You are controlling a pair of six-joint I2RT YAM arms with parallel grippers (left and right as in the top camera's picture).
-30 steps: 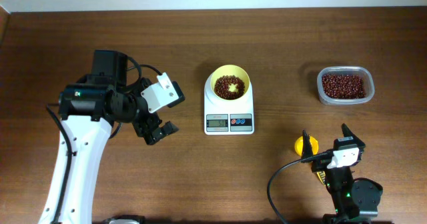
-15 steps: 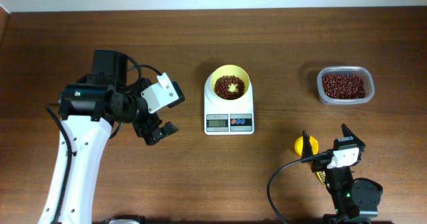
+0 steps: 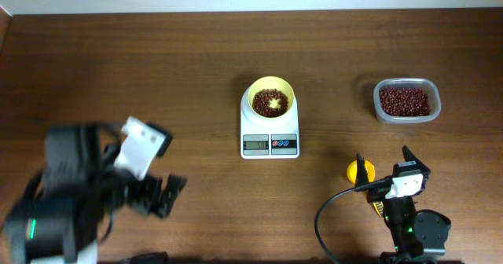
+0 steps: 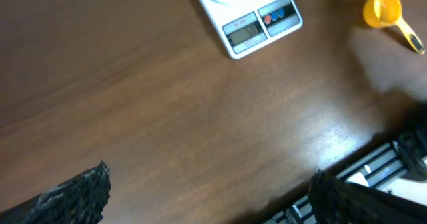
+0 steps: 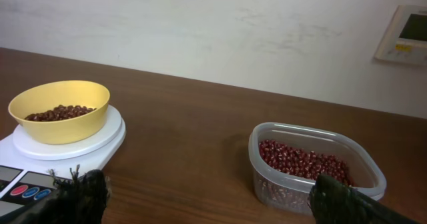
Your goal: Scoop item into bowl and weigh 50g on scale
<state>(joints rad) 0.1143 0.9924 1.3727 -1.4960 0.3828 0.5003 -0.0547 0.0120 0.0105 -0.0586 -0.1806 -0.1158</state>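
Observation:
The pale-yellow bowl [image 3: 271, 100] stands on the white scale [image 3: 269, 142] at the table's middle and holds a ring of red-brown beans [image 3: 264, 100]. The bowl [image 5: 59, 110], its beans [image 5: 60, 111] and the scale [image 5: 27, 171] also show in the right wrist view. The scale's display end shows in the left wrist view [image 4: 257, 28]. My left gripper [image 3: 161, 195] is open and empty, blurred, high at the front left. My right gripper [image 3: 385, 162] is open and empty at the front right.
A clear container [image 3: 406, 100] of beans stands at the back right; it also shows in the right wrist view [image 5: 313, 167]. A yellow scoop [image 3: 361, 170] lies next to my right gripper and shows in the left wrist view [image 4: 390, 16]. The table's front edge runs close below both grippers.
My left arm has swung back fast from beside the scale toward the front left edge. The right arm, bowl and scale have not moved.

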